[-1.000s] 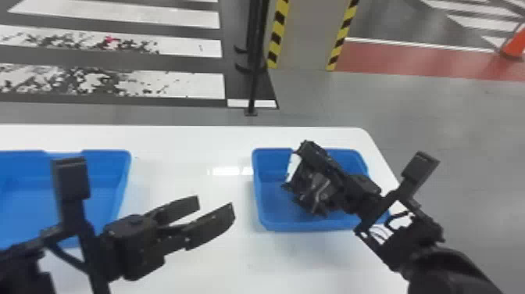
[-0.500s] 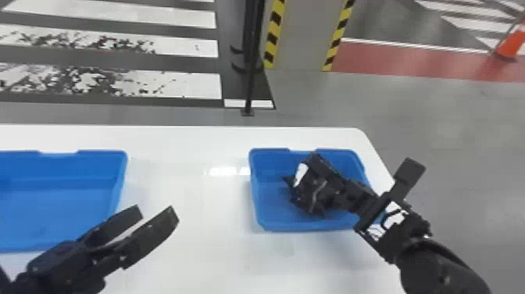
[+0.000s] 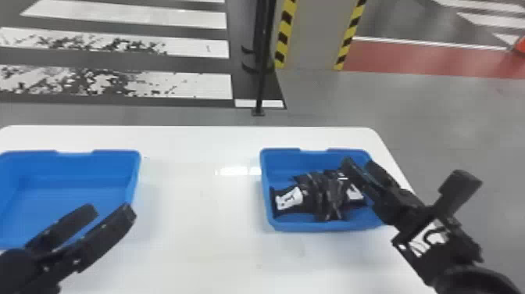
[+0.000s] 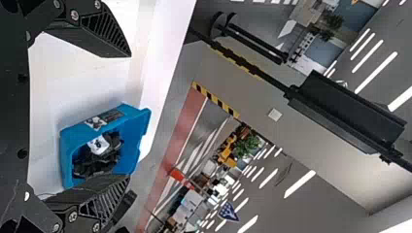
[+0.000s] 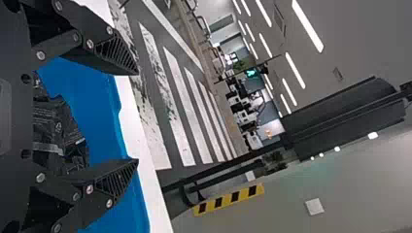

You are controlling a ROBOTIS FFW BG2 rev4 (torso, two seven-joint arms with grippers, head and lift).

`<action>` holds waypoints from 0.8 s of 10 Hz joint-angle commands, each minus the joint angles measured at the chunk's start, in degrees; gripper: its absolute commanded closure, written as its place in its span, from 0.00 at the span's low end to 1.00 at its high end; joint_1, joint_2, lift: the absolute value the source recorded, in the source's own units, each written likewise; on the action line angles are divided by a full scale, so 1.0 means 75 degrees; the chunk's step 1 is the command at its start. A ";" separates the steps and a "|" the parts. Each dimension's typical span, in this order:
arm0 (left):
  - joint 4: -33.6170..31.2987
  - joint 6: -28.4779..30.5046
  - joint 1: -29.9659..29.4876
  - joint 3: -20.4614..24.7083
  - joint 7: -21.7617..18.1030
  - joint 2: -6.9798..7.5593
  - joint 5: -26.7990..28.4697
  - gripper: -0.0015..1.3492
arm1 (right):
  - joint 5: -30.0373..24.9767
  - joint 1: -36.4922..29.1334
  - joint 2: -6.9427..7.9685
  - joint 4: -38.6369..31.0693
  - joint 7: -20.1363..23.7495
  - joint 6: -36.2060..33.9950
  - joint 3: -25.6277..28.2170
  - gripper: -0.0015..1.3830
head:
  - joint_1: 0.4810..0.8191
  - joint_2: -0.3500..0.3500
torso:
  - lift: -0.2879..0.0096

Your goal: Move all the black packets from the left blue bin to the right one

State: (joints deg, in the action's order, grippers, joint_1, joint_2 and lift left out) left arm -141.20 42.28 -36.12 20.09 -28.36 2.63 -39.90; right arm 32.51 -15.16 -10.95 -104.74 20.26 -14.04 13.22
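In the head view, black packets [image 3: 325, 196] lie heaped in the right blue bin [image 3: 281, 223]. My right gripper [image 3: 361, 170] is over that bin's right part, its fingers apart. The right wrist view has the same gripper [image 5: 137, 116] open, with packets [image 5: 58, 131] beyond its base. My left gripper [image 3: 113, 209] stands open at the near right corner of the left blue bin [image 3: 97, 155], whose visible floor is bare. In the left wrist view the left gripper [image 4: 130, 116] holds nothing between its spread fingers; the right bin [image 4: 136, 138] with packets lies farther off.
Both bins stand on a white table [image 3: 199, 219], with a wide stretch of tabletop between them. Past the table's far edge a thin black pole [image 3: 262, 78] rises from the floor, beside a column with yellow and black stripes.
The right gripper has backed off rightward from the packets and opened, leaving them spread in the bin. My left gripper first drew back toward the lower left, then went further left.
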 commanded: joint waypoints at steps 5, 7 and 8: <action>-0.0027 -0.3763 -0.1971 0.1267 0.0114 -0.0370 0.1785 0.13 | -0.2080 -0.3922 0.1121 -0.2844 -0.0615 0.2848 -0.0026 0.15 | 0.63 0.48 | 0.50; -0.0008 -0.4551 -0.2327 0.1343 0.0419 -0.0370 0.2455 0.13 | -0.2186 -0.4897 0.1285 -0.3182 -0.0837 0.3392 -0.0315 0.15 | 0.63 0.58 | 0.50; 0.0142 -0.4794 -0.2252 0.1450 0.0454 -0.0370 0.2730 0.13 | -0.2202 -0.5141 0.1285 -0.3219 -0.0849 0.3448 -0.0513 0.15 | 0.63 0.63 | 0.50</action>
State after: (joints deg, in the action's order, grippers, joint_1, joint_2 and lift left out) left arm -140.74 7.40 -53.23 30.49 -24.93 0.00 -20.69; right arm 16.05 -52.54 -1.36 -128.69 13.86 11.47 10.20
